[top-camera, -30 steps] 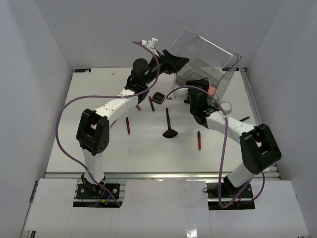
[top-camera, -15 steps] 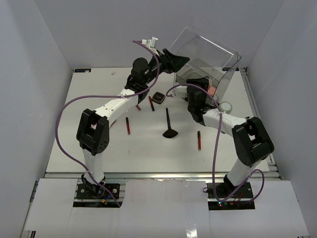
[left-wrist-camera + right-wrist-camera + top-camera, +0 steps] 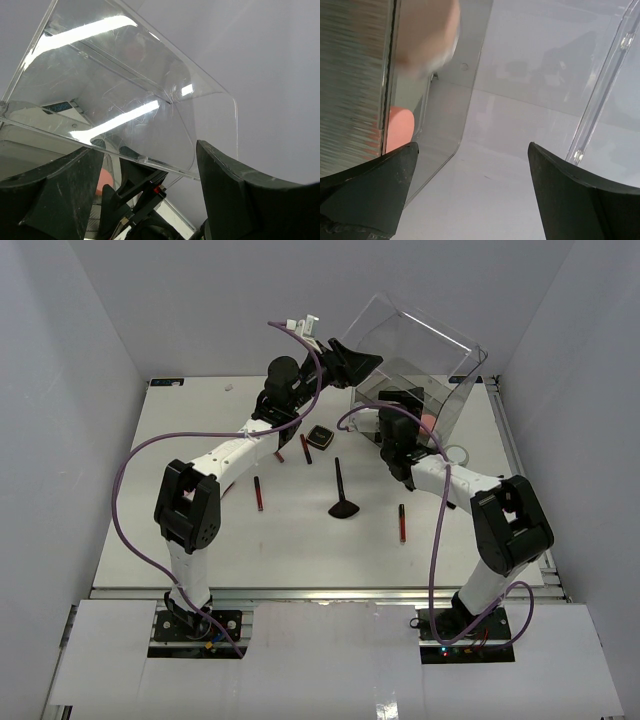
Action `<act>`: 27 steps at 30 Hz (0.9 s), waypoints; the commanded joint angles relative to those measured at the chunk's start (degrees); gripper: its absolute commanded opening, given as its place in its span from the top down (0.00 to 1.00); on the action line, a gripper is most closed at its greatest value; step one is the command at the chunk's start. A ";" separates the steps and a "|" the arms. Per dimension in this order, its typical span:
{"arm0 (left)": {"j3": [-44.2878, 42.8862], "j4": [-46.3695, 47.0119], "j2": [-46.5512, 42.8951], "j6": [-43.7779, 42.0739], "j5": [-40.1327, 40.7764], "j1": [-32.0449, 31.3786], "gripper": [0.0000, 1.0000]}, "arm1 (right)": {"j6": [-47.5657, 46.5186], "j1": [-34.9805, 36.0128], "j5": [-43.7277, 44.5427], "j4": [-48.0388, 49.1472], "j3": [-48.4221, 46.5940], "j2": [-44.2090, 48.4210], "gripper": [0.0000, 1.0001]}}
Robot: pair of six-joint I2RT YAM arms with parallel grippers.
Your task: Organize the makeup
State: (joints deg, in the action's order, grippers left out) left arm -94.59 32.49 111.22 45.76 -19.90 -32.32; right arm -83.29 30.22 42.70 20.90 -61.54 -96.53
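Jaws of the left gripper (image 3: 147, 150) stand wide apart with nothing clamped between them. In the left wrist view the lower edge of a tilted panel of the clear plastic box (image 3: 125, 100) runs across the gap just ahead of the fingertips; whether either finger touches it cannot be told. From above, this gripper (image 3: 355, 365) sits at the near-left corner of the box (image 3: 420, 340), which leans back at the far right of the table (image 3: 200, 540).

The right gripper (image 3: 473, 145) is also spread wide and holds nothing. Its wrist camera looks along the box's clear walls, and the pink puff (image 3: 400, 127) shows at the left behind one upright panel, with a blurred pink shape above it. In the top view the right gripper (image 3: 400, 400) is at the mouth of the box, and the pink puff (image 3: 428, 425) lies just to its right, seen through the plastic.

Out on the open table, the black compact (image 3: 320, 438) lies between the two arms, near the left forearm. The fan brush (image 3: 343, 495) lies nearer the bases, its head towards them. Dark-red pencil sticks (image 3: 258, 493) are scattered well apart: one left of the brush, one to its right, and a shorter one just left of the compact.
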 commanded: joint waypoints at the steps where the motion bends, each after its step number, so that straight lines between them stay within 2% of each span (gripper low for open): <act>1: -2.45 1.26 -1.97 0.04 -0.05 0.32 0.16 | 1.55 -0.16 -2.00 -6.12 -2.01 2.31 0.06; 5: -2.87 1.01 -1.80 0.11 0.03 0.32 0.16 | 3.15 0.17 -4.10 -9.00 -2.09 4.65 0.07; 7: -3.04 0.92 -1.72 0.04 0.04 0.32 0.16 | 5.75 0.59 -8.08 -12.20 -2.33 6.12 0.07; 11: -3.34 0.73 -1.53 0.03 0.04 0.32 0.16 | 10.83 0.90 -20.73 -25.56 -3.89 11.18 0.05; 19: -3.24 0.73 -1.30 0.35 0.21 0.32 0.16 | 12.32 1.65 -33.81 -35.91 -2.40 17.20 0.02; 24: -2.71 0.81 -1.61 0.22 0.13 0.32 0.16 | 16.86 1.43 -52.68 -50.70 -0.53 22.42 0.01; 26: -2.44 0.91 -1.80 0.21 0.12 0.32 0.16 | 19.80 0.15 -64.31 -59.08 0.42 24.08 0.01; 27: -2.36 0.97 -1.88 0.15 0.10 0.32 0.16 | 21.35 -0.77 -66.17 -59.61 1.54 25.34 0.01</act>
State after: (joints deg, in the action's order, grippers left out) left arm -95.37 31.65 111.28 46.07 -19.91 -32.32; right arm -69.03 31.42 -1.46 -23.51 -62.15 -76.29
